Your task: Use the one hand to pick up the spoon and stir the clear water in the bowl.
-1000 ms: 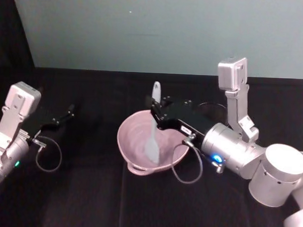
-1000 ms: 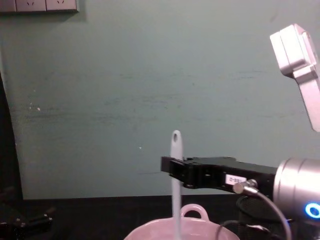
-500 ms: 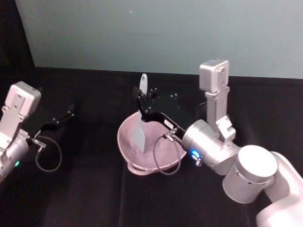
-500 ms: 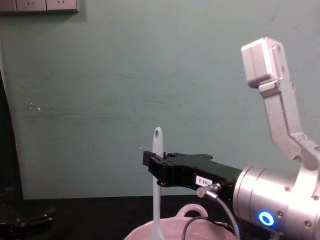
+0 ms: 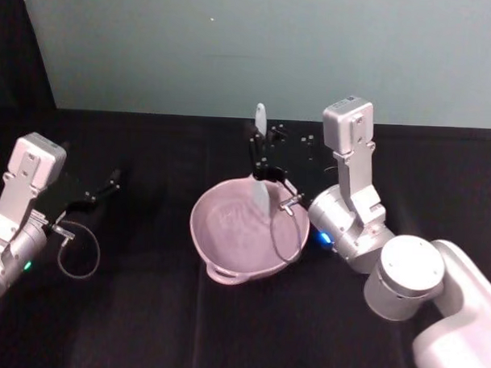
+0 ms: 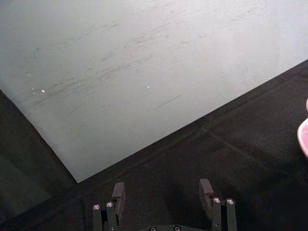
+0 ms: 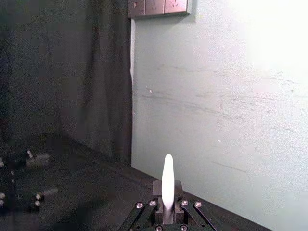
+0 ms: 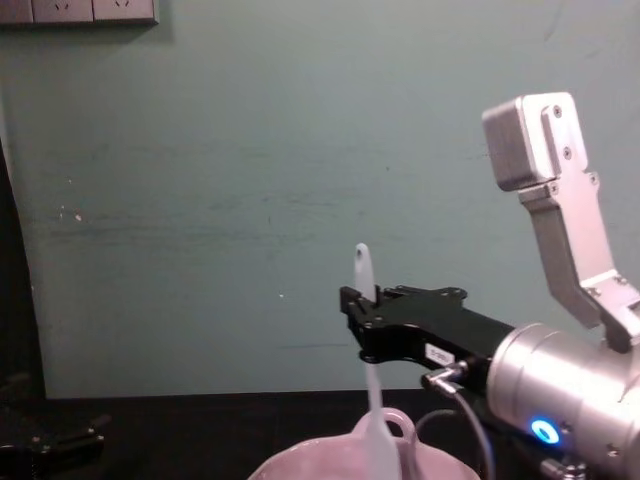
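Note:
The pale pink bowl (image 5: 219, 240) sits mid-table, its rim low in the chest view (image 8: 300, 466). Faint reflections mark the clear water (image 5: 232, 225) inside. My right gripper (image 5: 263, 152) reaches over the bowl's far right side and is shut on the handle of the white spoon (image 5: 261, 197). The spoon (image 8: 364, 275) stands nearly upright, blade down inside the bowl near its far wall. In the right wrist view the spoon (image 7: 167, 185) rises between the clamped fingers (image 7: 155, 188). My left gripper (image 5: 112, 179) rests at the table's left, open and holding nothing (image 6: 162, 192).
A black cloth covers the table (image 5: 144, 326) and a teal wall (image 5: 234, 46) stands close behind it. The right arm's cable (image 5: 282, 234) droops over the bowl's right rim. A sliver of the bowl (image 6: 304, 137) is visible from the left wrist.
The right gripper swept the spoon from the bowl's middle to its left side, then back to the far right side. The left arm has not moved.

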Motion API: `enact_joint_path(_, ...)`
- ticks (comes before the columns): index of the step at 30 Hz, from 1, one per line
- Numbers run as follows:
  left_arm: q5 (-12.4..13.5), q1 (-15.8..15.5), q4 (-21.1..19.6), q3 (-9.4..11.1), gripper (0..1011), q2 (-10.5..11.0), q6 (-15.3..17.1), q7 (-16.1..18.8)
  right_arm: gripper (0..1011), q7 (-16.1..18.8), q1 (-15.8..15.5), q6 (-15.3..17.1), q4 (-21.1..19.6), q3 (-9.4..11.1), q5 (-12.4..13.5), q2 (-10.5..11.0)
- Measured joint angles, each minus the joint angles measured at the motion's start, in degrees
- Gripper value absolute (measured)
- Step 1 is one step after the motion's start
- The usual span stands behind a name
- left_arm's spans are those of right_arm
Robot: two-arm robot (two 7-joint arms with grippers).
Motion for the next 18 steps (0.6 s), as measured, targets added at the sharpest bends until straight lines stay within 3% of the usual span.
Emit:
enact_joint_path(5, 0.00, 0.00, 0.00, 0.00, 1011, 0.00, 0.00, 0.00, 131, 0.34, -1.09, 3.79, -3.38, 0.55, -2.02, 2.19)
enact_joint_path(10, 0.00, 0.00, 0.00, 0.00, 1011, 0.00, 0.00, 0.00, 131, 2.66, -2.82, 8.70, -7.76, 1.70, -1.44, 4.11)
enact_joint_path(15, 0.00, 0.00, 0.00, 0.00, 1011, 0.00, 0.00, 0.00, 132, 6.84, -4.82, 14.17, -12.25, 2.96, 2.80, 5.35)
enact_joint_path(18, 0.00, 0.00, 0.00, 0.00, 1011, 0.00, 0.00, 0.00, 132, 8.26, -5.35, 15.89, -13.30, 3.19, 5.14, 5.44)
